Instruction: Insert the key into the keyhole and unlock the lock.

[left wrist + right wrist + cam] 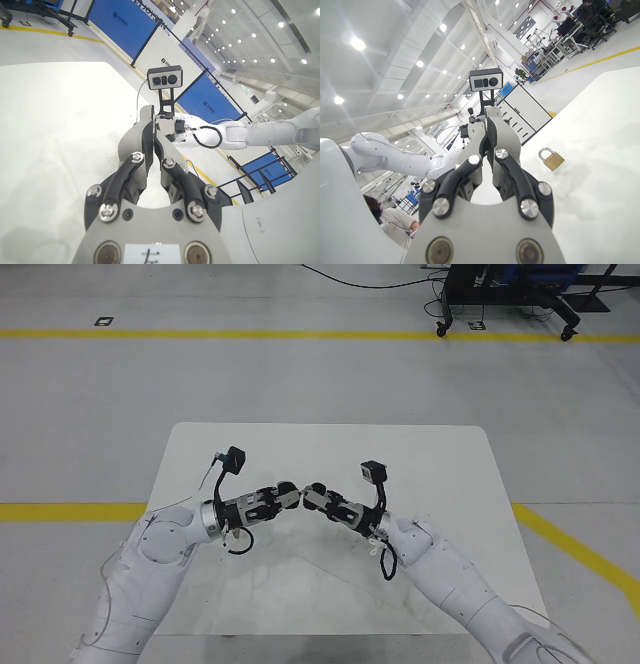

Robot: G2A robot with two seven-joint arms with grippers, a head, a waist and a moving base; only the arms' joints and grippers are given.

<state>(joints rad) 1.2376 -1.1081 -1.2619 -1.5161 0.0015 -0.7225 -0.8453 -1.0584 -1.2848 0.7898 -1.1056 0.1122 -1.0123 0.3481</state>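
A brass padlock (pixel 551 159) with a silver shackle lies flat on the white table (pixel 595 140), off to one side of my right gripper (pixel 491 120). That gripper is held above the table, its fingers pressed shut. My left gripper (pixel 152 120) is also shut and points straight at the right one. The two grippers meet tip to tip over the middle of the table, left gripper (pixel 291 493) against right gripper (pixel 311 493). Whether anything sits between either pair of pads is hidden.
The white table (pixel 400 464) has bare room on all sides of the arms. Beyond it is grey floor with yellow lines. A black wheeled frame (pixel 510 299) stands far back on the right.
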